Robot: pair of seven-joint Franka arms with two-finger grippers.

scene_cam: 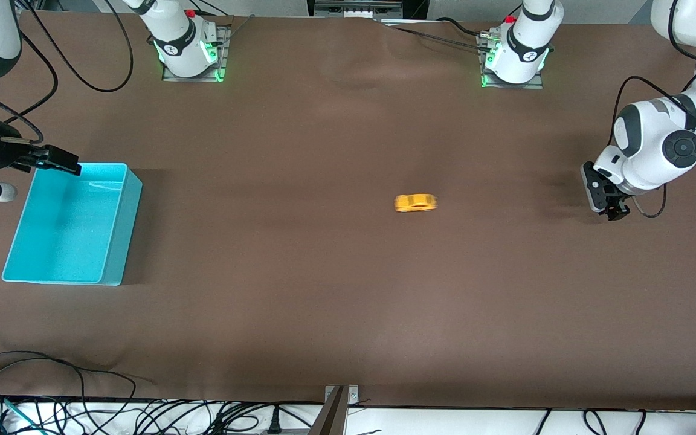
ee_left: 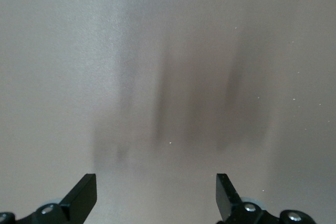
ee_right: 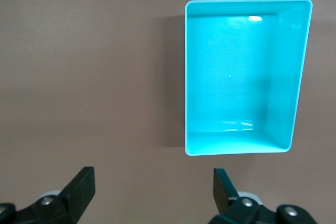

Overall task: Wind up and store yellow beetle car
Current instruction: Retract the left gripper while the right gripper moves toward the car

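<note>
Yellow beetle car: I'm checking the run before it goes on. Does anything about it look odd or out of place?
Yes: the yellow beetle car sits smeared on the bare table mid-way, outside the turquoise bin. Neither open gripper, left gripper or right gripper, holds it.

No text I can read anywhere, no labels or numbers on my arms, no brand on the turquoise bin (ee_right: 245, 77), nothing printed on the yellow beetle car (scene_cam: 415, 203)
</note>
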